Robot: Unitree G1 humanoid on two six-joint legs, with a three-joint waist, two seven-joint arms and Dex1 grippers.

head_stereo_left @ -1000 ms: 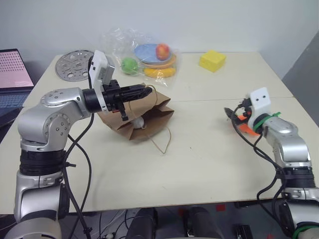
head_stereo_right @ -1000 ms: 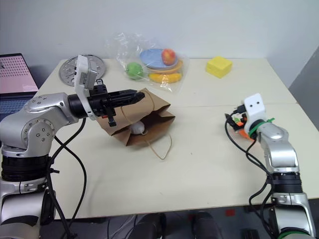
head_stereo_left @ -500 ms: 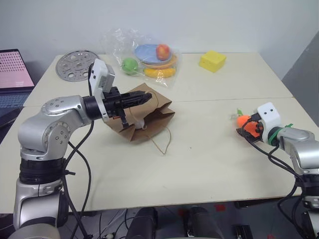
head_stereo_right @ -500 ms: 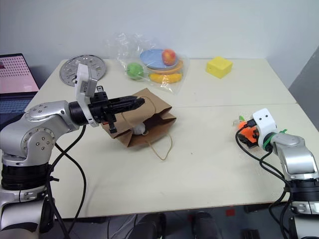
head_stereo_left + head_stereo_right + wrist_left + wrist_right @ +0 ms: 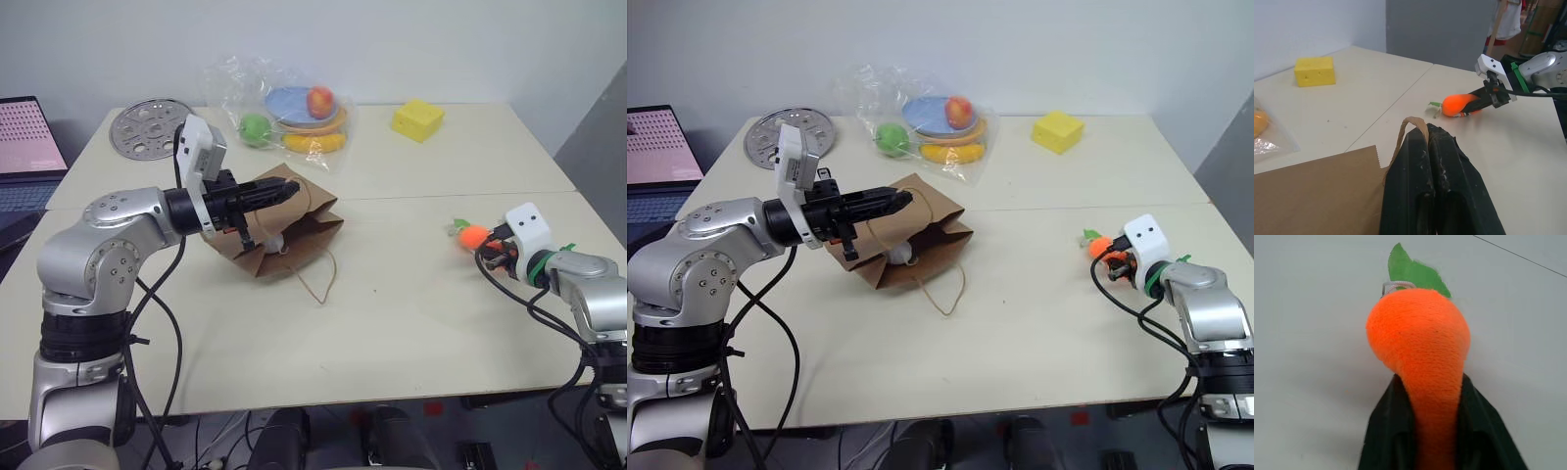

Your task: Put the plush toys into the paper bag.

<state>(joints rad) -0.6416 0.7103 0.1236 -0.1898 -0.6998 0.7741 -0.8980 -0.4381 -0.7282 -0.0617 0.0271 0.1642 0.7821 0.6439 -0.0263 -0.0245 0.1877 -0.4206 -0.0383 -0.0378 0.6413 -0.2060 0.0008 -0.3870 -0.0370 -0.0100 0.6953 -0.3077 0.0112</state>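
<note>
Right pincer (image 5: 1422,440) clamping orange carrot (image 5: 1422,352), no legible writing

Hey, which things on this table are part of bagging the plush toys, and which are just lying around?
Part of the job:
- orange plush carrot with green leaves, clamped in the right gripper
- white plush egg in the bag's mouth
- brown kraft paper bag, its twine handle pinched by the left gripper

Lying about:
- yellow cheese-like block
- clear plastic bag of toy fruit
- round perforated metal disc
- laptop
</note>
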